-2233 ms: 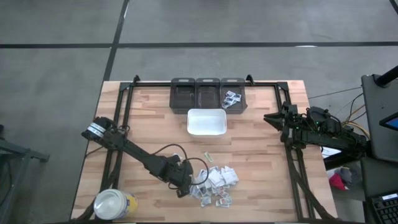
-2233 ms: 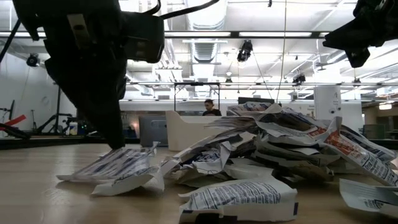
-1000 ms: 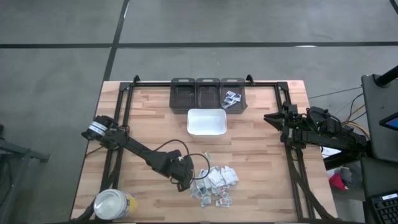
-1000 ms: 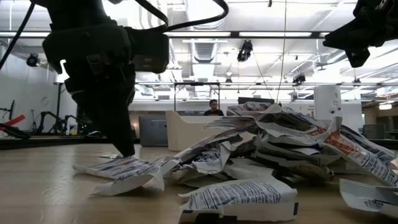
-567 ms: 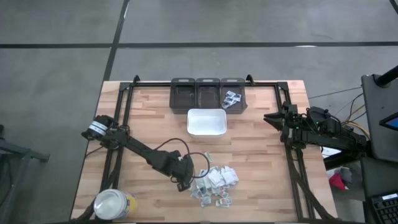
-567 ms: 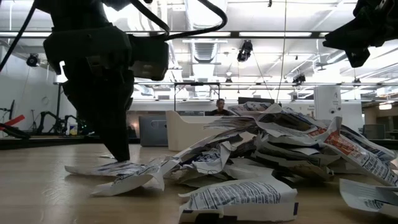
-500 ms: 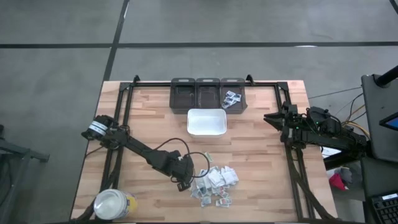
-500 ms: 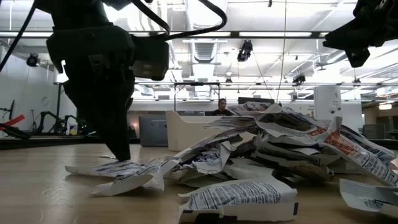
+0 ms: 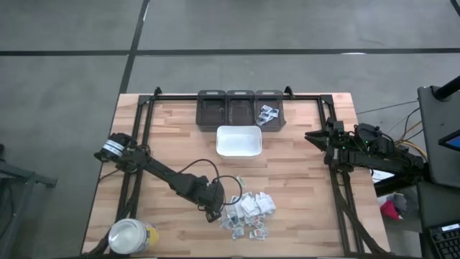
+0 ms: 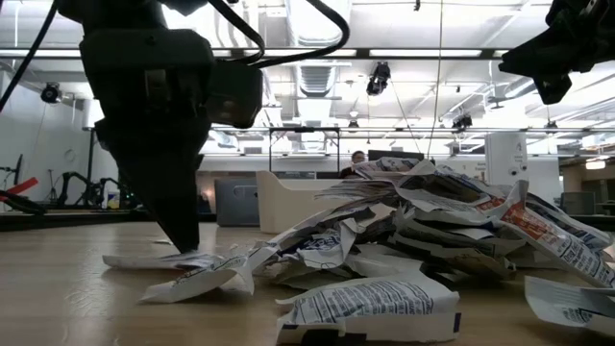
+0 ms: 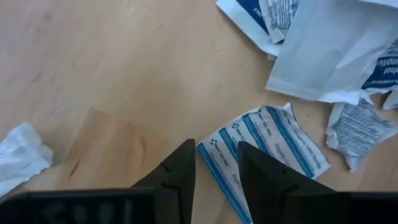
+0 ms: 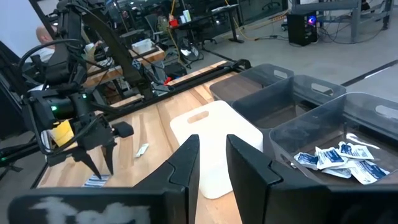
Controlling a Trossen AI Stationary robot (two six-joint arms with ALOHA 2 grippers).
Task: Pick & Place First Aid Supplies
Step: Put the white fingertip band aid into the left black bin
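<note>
A blue-striped packet [image 11: 264,146] lies flat on the worktop [image 9: 165,144] just under the left pincer [image 11: 214,168], whose tips stand slightly parted over its edge, grasping nothing. The packet pile [image 9: 248,212] sits just beside. The right pincer [image 9: 314,137] waits well apart, fingers a little parted and empty.

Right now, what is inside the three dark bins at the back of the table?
The right-hand bin holds a few white packets. The middle bin and left bin look empty from above; the low view's packet pile hides them.

Bright overhead light — low view backlit, silhouettes.
</note>
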